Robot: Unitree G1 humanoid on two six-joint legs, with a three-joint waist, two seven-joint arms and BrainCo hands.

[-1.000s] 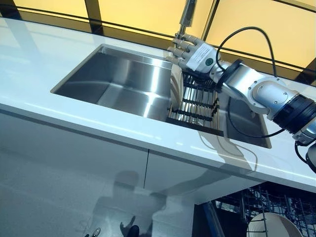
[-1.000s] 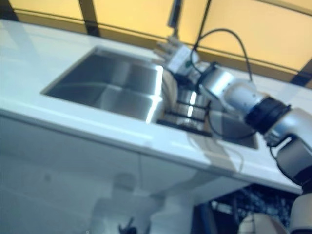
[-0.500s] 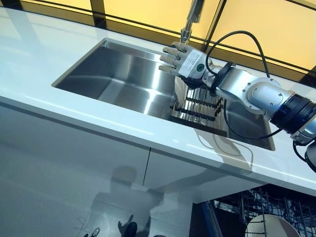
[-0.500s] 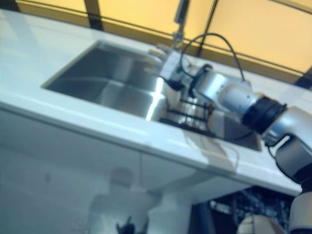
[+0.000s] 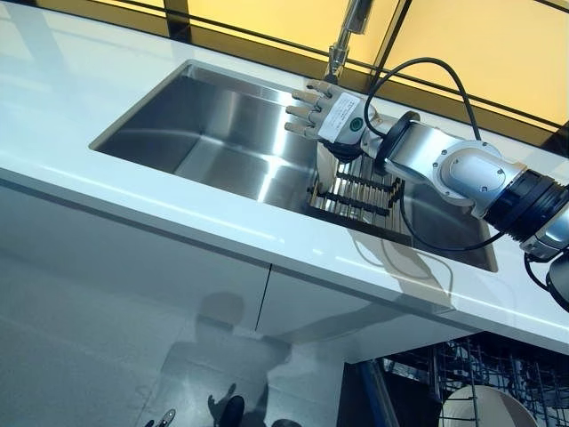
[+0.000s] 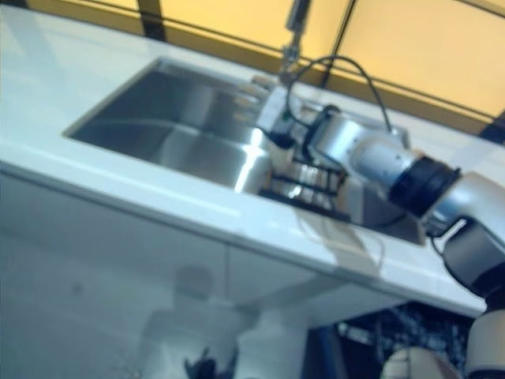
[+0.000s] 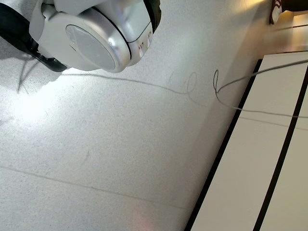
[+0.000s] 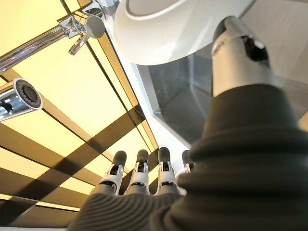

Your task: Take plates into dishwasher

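My right hand (image 5: 325, 112) reaches over the steel sink (image 5: 222, 133), just above the left end of a black dish rack (image 5: 356, 191) that stands in the sink. Its fingers (image 8: 139, 168) are straight and spread. In the right wrist view a white plate (image 8: 173, 29) stands on edge close by the thumb (image 8: 233, 53); the thumb tip is at the plate's rim and the fingers are off it. The hand mostly hides the plate in the eye views. My left hand's fingertips show at the bottom edge of the left eye view.
A faucet (image 5: 347, 31) rises right behind the hand. The white counter (image 5: 133, 191) runs along the sink's front. An open dishwasher rack (image 5: 444, 369) with a white plate (image 5: 484, 409) in it shows at the lower right, below the counter.
The camera has shifted. My right hand has moved a little to the left and down over the rack's left end, fingers still straight.
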